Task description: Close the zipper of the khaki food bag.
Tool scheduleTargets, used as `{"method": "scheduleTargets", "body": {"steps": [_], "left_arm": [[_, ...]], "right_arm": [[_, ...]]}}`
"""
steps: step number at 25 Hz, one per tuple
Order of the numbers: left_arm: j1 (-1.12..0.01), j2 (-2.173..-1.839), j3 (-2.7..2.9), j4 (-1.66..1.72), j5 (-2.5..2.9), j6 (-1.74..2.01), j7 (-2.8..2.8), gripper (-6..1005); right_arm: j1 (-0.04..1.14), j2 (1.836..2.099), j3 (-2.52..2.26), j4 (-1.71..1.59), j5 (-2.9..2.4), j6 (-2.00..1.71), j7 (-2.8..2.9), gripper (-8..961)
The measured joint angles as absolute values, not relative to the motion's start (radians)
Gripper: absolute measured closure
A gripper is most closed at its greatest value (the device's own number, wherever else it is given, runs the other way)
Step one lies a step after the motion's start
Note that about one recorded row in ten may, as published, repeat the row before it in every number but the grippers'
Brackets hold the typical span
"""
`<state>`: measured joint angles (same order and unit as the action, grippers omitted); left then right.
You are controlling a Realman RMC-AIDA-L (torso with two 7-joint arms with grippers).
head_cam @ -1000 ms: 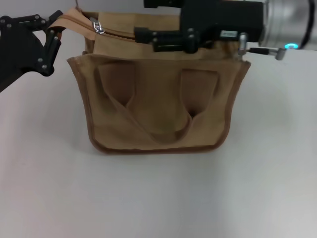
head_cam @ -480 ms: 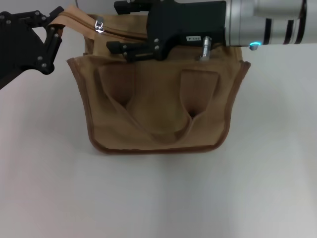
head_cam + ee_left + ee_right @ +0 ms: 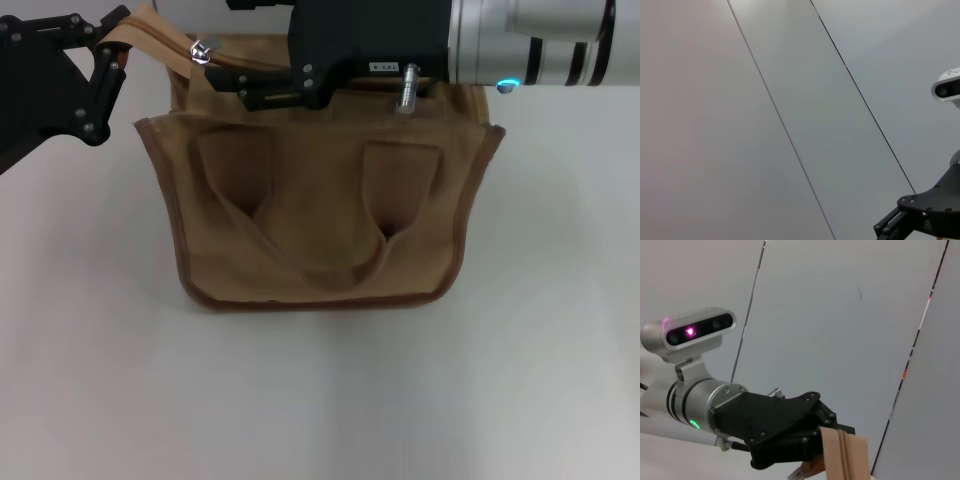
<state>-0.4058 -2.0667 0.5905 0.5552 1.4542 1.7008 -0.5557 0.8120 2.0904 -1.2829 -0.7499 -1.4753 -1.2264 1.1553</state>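
**Khaki bag pinned at its corner, pull near the left end**

Boxy tan canvas khaki food bag (image 3: pixel 320 225) upright on pale desk (image 3: pixel 320 400). Shiny silver zipper (image 3: pixel 200 50) pull near left corner. Left end effector (image 3: pixel 118 45) clenched on tape end; right end effector (image 3: pixel 245 92) reaching across top, open and empty.

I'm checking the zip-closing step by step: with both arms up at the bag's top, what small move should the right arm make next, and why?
Probably ease the right tool a little further toward the silver pull and close on it. The left tool pinches the zipper tape end at the khaki food bag's left corner, bracing it, while the pull sits free near that corner, beyond the right tool's tips.
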Motion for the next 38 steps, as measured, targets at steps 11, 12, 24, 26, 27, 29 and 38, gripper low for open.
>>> {"method": "scheduleTargets", "body": {"steps": [11,12,24,26,27,29,38], "left_arm": [[-0.404,-2.066,0.587,0.555,1.454,1.689,-0.563,958],[-0.404,-2.066,0.587,0.555,1.454,1.689,-0.563,958],[-0.404,-2.068,0.587,0.552,1.454,1.696,-0.582,955],[-0.406,-2.068,0.588,0.554,1.454,1.693,-0.591,955],[-0.406,-2.068,0.588,0.554,1.454,1.693,-0.591,955],[-0.406,-2.068,0.588,0.555,1.454,1.692,-0.594,954],[-0.409,-2.067,0.595,0.558,1.454,1.702,-0.603,952]], "right_arm": [[0.744,2.084,-1.265,-0.855,-1.474,-1.220,1.029,191],[0.742,2.084,-1.265,-0.859,-1.474,-1.212,1.013,191],[0.755,2.091,-1.318,-0.866,-1.474,-1.103,0.866,195],[0.752,2.091,-1.332,-0.867,-1.474,-1.103,0.841,195],[0.752,2.091,-1.332,-0.867,-1.474,-1.103,0.841,195],[0.748,2.091,-1.337,-0.867,-1.474,-1.106,0.824,195],[0.754,2.091,-1.375,-0.867,-1.460,-1.082,0.790,196]]}}
